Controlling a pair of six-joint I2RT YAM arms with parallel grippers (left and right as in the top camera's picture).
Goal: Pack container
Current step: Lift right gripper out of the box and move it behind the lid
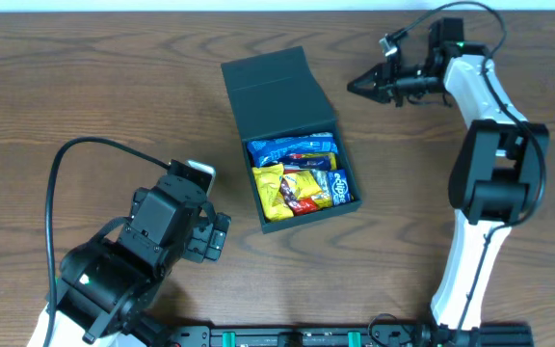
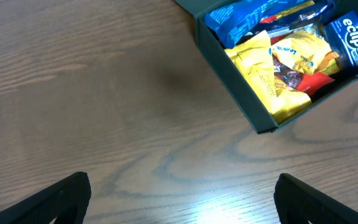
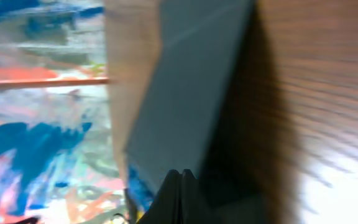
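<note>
Container sitting in the middle, right gripper pinching closed beside its lid, left gripper gaping wide near its front corner

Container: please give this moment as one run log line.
container lid open, holds snack packets | left hand open, empty, over table | right hand shut, beside container

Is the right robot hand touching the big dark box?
Apart. The overhead view shows bare table between the right gripper and the container.
</note>
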